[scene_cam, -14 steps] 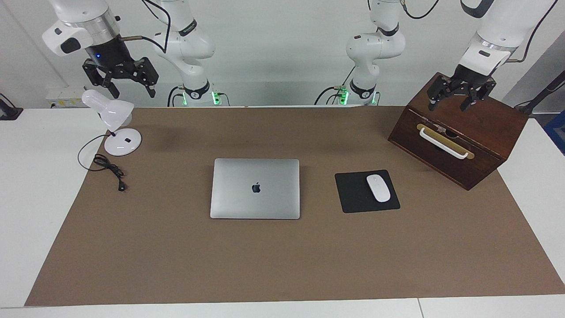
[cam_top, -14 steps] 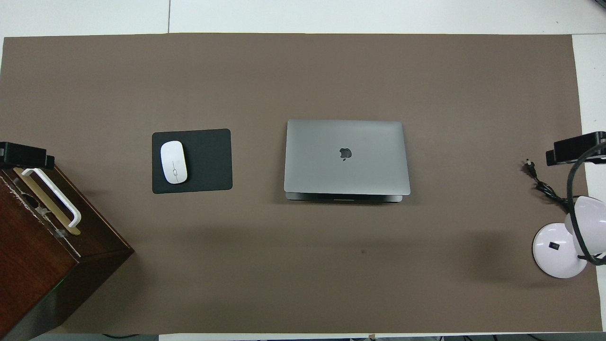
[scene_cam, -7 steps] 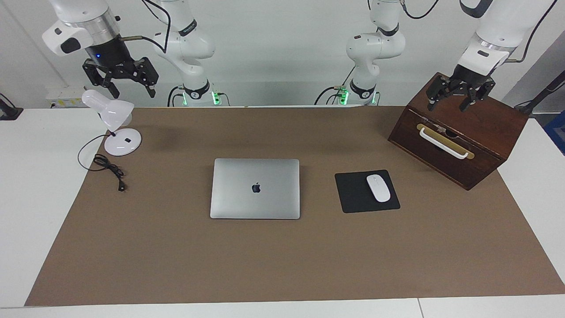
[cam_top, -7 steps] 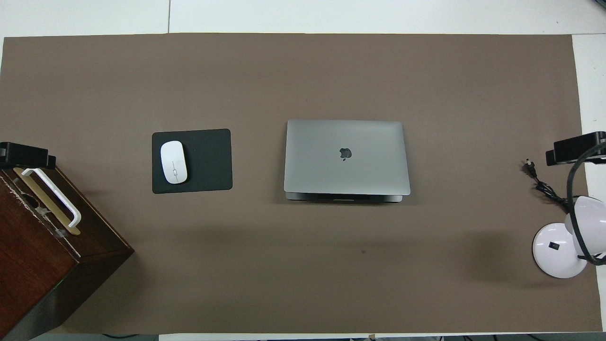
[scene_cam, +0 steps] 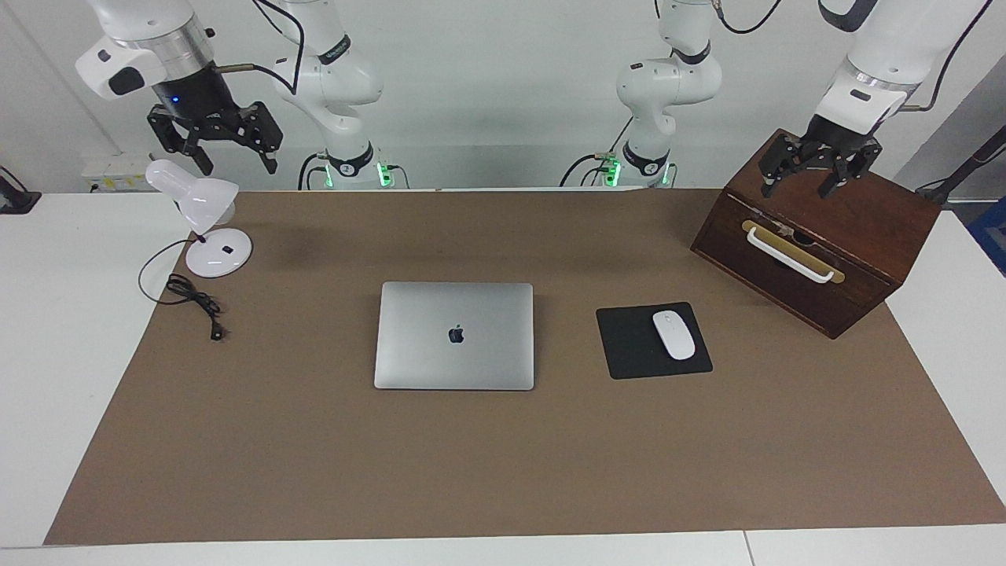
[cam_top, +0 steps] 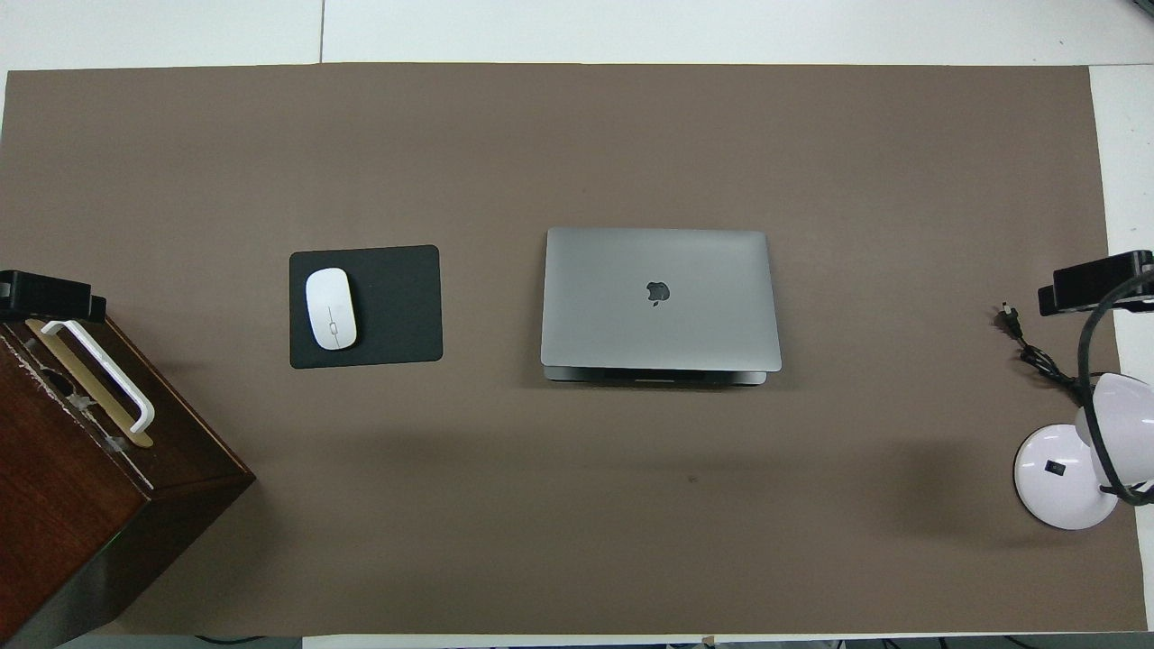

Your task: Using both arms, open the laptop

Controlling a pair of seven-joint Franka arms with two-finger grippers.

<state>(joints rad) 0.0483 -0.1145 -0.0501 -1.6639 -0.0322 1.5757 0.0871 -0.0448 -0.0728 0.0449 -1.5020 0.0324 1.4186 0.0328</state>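
Observation:
The laptop [scene_cam: 454,336] lies shut and flat in the middle of the brown mat, apple logo up; it also shows in the overhead view [cam_top: 659,297]. My right gripper [scene_cam: 236,165] hangs open and empty in the air over the white lamp at the right arm's end of the table; only its tip shows in the overhead view [cam_top: 1095,281]. My left gripper [scene_cam: 800,189] hangs open and empty over the top of the wooden box at the left arm's end; its tip shows in the overhead view [cam_top: 50,296]. Both are well apart from the laptop.
A black mouse pad [scene_cam: 629,346] with a white mouse [scene_cam: 673,335] lies beside the laptop toward the left arm's end. A wooden drawer box [scene_cam: 857,236] with a white handle [scene_cam: 788,255] stands there. A white desk lamp [scene_cam: 206,212] and its black cable [scene_cam: 192,303] are at the right arm's end.
The left gripper has stayed still over the box. The laptop and the other things have not moved.

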